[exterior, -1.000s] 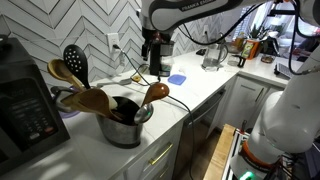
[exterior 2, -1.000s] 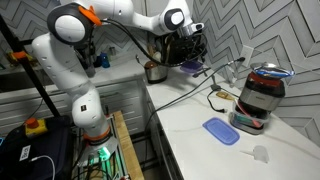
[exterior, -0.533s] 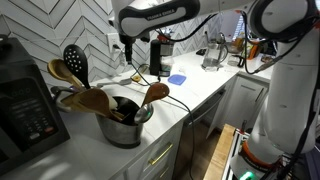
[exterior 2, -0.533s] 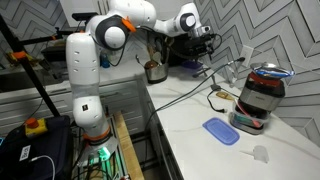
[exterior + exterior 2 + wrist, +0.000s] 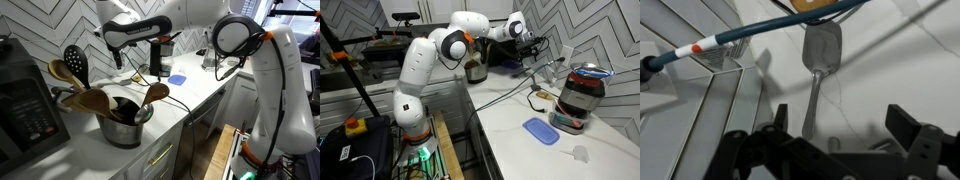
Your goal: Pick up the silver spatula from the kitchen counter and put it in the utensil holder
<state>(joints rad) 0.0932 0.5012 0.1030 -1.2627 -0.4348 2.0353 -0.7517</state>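
Observation:
In the wrist view the silver spatula (image 5: 820, 52) lies flat on the white marble counter, its blade at the top and its thin handle running down toward me. My gripper (image 5: 840, 128) is open and empty above it; the handle's end lies by the left finger, the right finger far off. The gripper also shows at the back of the counter by the wall in both exterior views (image 5: 118, 57) (image 5: 531, 48). The utensil holder (image 5: 124, 131), a squat shiny metal pot with several wooden spoons, stands near the counter's front and also shows in an exterior view (image 5: 475, 72). I cannot make out the spatula in the exterior views.
A blue cable with a red and white tip (image 5: 735, 38) crosses the counter just beyond the spatula. A tall dark appliance with a red top (image 5: 582, 92) and a flat blue item (image 5: 540, 130) stand on the counter. A dark appliance (image 5: 22, 105) sits beside the pot.
The arm has swung along the back of the counter toward the tiled wall, and the gripper has come lower over the counter. The pot and spoons have not moved.

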